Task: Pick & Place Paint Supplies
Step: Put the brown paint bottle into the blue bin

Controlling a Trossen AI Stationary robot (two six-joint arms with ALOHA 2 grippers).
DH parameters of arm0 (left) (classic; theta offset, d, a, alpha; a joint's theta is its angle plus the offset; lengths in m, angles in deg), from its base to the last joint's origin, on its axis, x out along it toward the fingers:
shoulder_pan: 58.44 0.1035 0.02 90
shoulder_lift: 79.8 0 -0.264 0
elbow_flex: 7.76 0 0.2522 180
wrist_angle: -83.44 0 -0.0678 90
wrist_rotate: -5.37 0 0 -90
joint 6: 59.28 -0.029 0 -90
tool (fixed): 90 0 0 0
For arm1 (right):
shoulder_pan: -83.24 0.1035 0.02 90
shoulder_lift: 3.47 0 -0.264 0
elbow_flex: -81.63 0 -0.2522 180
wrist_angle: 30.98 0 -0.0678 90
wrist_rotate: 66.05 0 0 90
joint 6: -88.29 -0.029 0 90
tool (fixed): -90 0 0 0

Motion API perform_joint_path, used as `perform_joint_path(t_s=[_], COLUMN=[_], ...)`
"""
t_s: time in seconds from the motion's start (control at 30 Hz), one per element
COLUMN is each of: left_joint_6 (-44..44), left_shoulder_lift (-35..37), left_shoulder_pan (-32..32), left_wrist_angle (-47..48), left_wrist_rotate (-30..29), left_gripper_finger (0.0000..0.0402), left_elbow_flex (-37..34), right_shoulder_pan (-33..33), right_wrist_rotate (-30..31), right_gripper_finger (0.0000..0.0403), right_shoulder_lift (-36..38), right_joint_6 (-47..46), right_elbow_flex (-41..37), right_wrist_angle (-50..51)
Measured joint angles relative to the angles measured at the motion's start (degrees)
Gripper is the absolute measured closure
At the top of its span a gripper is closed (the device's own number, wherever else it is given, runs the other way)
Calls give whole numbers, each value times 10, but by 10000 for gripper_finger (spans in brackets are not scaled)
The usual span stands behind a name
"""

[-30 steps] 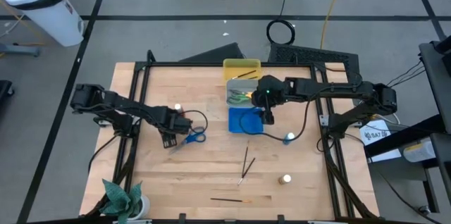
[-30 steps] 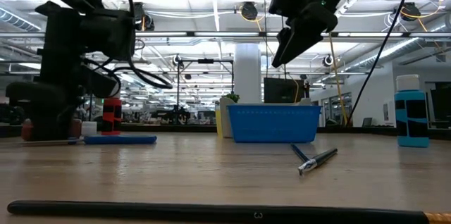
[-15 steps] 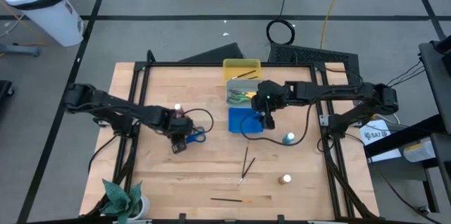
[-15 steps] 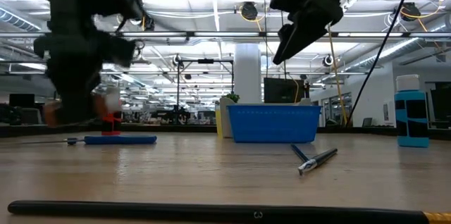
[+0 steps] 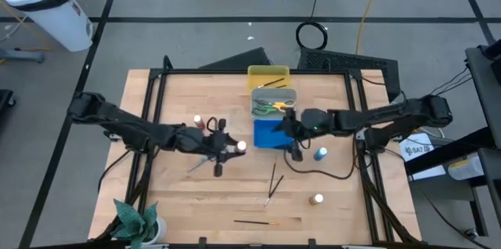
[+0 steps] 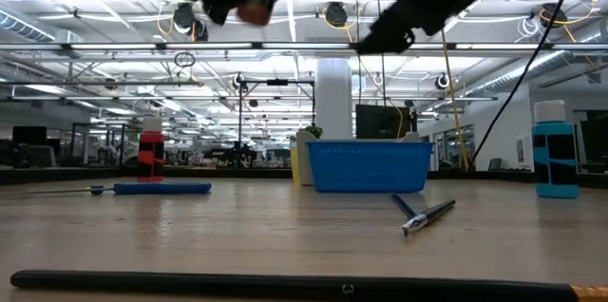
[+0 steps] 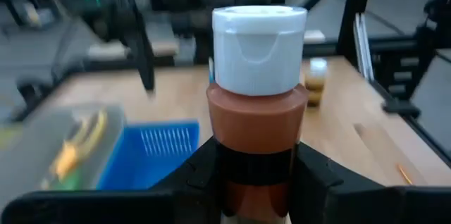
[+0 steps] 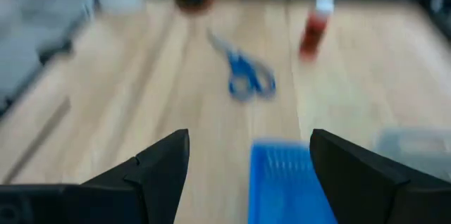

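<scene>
Wooden surface [image 5: 172,194] seen from above: the left pincer [image 5: 227,147] carries a brown paint bottle [image 5: 237,146] toward the blue tray [image 5: 270,134], while the right pincer [image 5: 293,151] hovers at that tray's edge. Likely next comes handing the bottle to the right pincer. Low view: both arms blur overhead; a blue bottle [image 6: 555,155] stands on the surface. Left wrist: fingers [image 7: 201,171] clamp the bottle. Right wrist: fingers [image 8: 165,164] spread, empty; blue scissors [image 8: 246,79] lie smeared.
</scene>
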Motion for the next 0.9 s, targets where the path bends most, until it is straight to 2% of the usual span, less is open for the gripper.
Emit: perform_joint_path(t_s=[0.13, 0.2, 0.37, 0.57, 0.9], left_joint_6=[-35, -36, -37, -45, -29], left_shoulder_lift=[-27, -45, -76, -102, -121], left_shoulder_pan=[5, 10, 12, 14, 20], left_wrist_angle=[-113, -165, -230, -237, -237], left_wrist_rotate=[3, 8, 15, 18, 22], left_gripper_finger=[289, 289, 286, 282, 283], left_elbow_flex=[1, 2, 2, 6, 12], right_shoulder_pan=[21, 31, 53, 59, 63], right_wrist_rotate=[-1, -1, -2, 3, 15], right_gripper_finger=[127, 127, 120, 109, 129], right_shoulder_lift=[-21, -37, -91, -165, -231], right_joint_6=[2, 18, 29, -3, -7], right_elbow_flex=[-91, -112, -110, -70, -12], right_wrist_angle=[-275, -357, -443, -543, -540])
